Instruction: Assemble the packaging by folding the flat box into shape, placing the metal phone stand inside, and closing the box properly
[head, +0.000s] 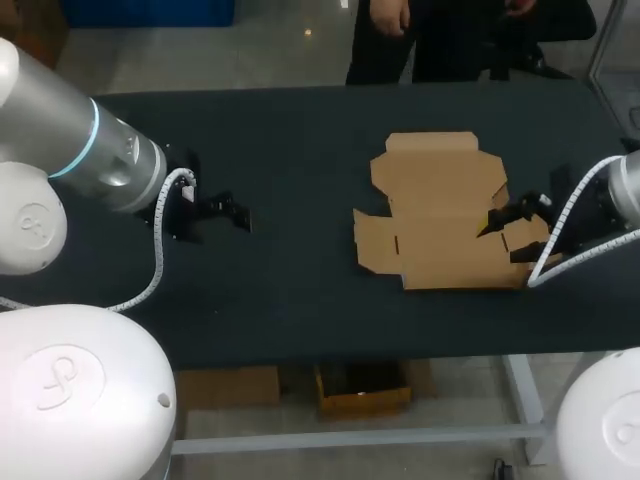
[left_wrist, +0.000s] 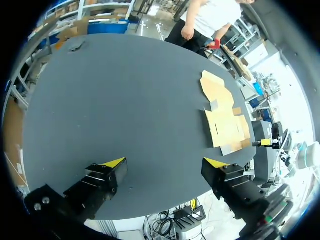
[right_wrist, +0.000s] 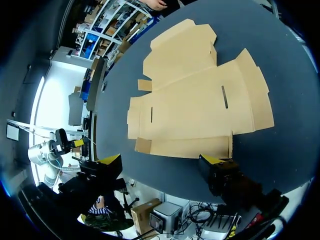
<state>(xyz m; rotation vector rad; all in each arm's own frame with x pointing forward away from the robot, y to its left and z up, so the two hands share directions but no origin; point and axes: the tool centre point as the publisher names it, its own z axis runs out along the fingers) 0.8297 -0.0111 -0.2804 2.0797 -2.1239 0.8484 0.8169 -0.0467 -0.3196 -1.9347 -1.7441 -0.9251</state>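
Flat box (head: 440, 210) lies unfolded; right hand (right_wrist: 161, 160) gapes wide at its edge, left hand (left_wrist: 165, 162) likewise wide.

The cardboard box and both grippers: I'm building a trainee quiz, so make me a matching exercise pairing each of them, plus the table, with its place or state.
Things:
1. cardboard box
2. left gripper
3. right gripper
4. table

Places or states:
A. open, over bare tabletop well away from the box
B. dark surface under everything
C. lying flat, not yet folded
D. open, at the box's edge

Pairs: 1-C, 2-A, 3-D, 4-B
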